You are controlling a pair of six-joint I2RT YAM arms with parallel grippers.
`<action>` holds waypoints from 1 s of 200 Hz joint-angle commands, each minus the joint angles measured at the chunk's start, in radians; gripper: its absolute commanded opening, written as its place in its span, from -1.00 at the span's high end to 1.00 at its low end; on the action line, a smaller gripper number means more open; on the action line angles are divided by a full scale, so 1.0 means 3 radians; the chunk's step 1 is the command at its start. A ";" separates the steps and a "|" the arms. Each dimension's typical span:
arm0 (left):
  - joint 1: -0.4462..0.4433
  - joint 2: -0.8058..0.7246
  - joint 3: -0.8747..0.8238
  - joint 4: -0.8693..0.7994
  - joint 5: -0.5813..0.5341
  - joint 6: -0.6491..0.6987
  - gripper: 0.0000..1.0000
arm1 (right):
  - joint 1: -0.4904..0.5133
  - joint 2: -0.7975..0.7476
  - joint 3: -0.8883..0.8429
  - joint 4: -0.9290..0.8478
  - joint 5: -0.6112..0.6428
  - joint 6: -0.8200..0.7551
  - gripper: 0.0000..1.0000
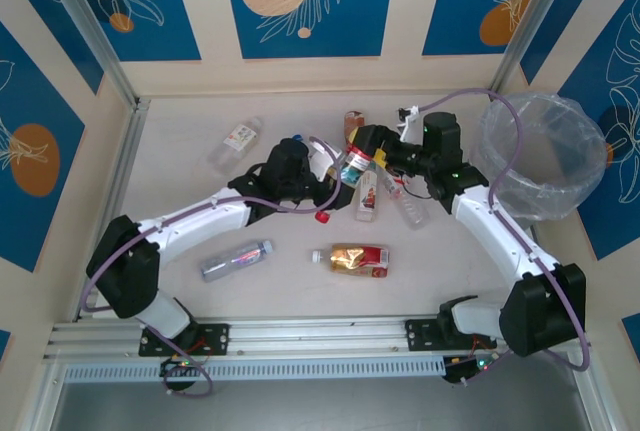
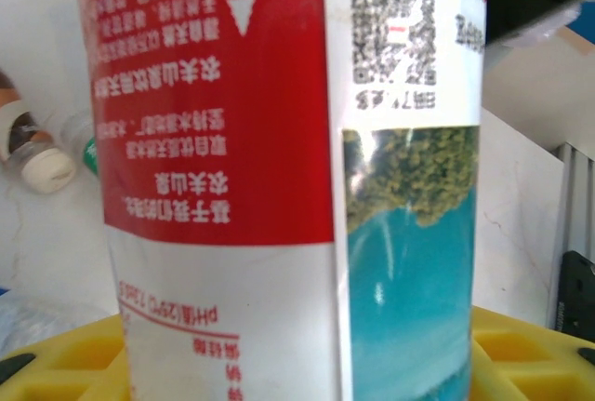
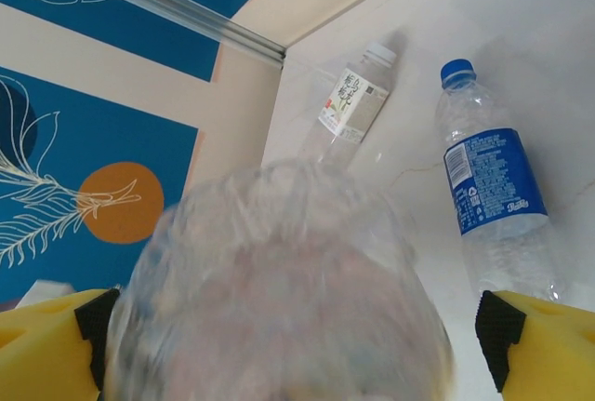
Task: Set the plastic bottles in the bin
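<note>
1. At the centre of the table (image 1: 290,291), locate the held bottle (image 1: 352,163). It sits between the tips of the two arms and carries a red label with a teal picture panel.
2. Check the left gripper (image 1: 335,169). Its jaws are partly closed and clamp this bottle across the label. On the left wrist view, the yellow fingers (image 2: 521,354) sit on either side of the bottle body.
3. Check the right gripper (image 3: 288,345). Its jaws stand wide, with one yellow finger on each side of the bottle's clear end. A gap shows beside one finger, so you cannot confirm a grip on this side.
4. Find the bin (image 1: 560,201) at the back right of the table, just beside the right arm. Its crinkly clear liner stands up around the rim. The bin is well apart from the held bottle.
5. Note the remaining bottles lying on the table:
   - the white-labelled bottle (image 1: 235,144), back left;
   - the brown bottle (image 1: 353,123), just behind the grippers;
   - the red-and-white bottle (image 1: 367,196) and the clear bottle (image 1: 410,206), just in front of the grippers;
   - the grey bottle (image 1: 237,259) and the gold-wrapped bottle (image 1: 360,259), nearer the arm bases.
</note>
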 commanded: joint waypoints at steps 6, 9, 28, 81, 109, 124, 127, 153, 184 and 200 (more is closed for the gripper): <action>-0.0076 0.0086 0.0145 0.0081 0.0115 0.0151 -0.13 | 0.0032 0.0070 0.0150 -0.0134 0.0150 -0.0049 -0.78; -0.0079 0.0089 0.0152 0.0081 0.0100 0.0163 -0.13 | 0.0031 0.0076 0.0154 -0.0133 0.0153 -0.0047 -0.76; -0.0089 0.0117 0.0171 0.0088 0.0061 0.0176 -0.14 | 0.0032 0.0067 0.0158 -0.0134 0.0138 -0.0088 -0.56; -0.0087 0.0184 0.0272 0.0014 0.0058 0.0105 -0.15 | 0.0026 -0.0080 0.0122 -0.0276 0.0219 -0.0295 -0.15; -0.0085 0.0175 0.0266 0.0022 0.0097 0.0081 -0.34 | 0.0016 -0.0155 0.0074 -0.0264 0.0253 -0.0357 -0.06; -0.0085 0.0153 0.0232 0.0053 0.0164 0.0107 -0.51 | 0.0004 -0.0174 0.0068 -0.0247 0.0256 -0.0358 -0.04; -0.0085 0.0150 0.0220 0.0060 0.0175 0.0117 -0.55 | 0.0001 -0.0177 0.0068 -0.0244 0.0255 -0.0354 -0.04; -0.0086 0.0102 0.0159 0.0090 0.0282 0.0185 -0.98 | -0.0041 -0.0186 0.0078 -0.0183 0.0245 -0.0305 -0.02; -0.0057 -0.0097 -0.0073 0.0324 0.0267 0.0166 -0.98 | -0.0122 -0.0192 0.0144 -0.0176 0.0289 -0.0331 -0.02; -0.0030 -0.0252 -0.0235 0.0497 0.0118 0.0090 -0.99 | -0.0175 -0.0204 0.0226 -0.0260 0.0398 -0.0452 -0.02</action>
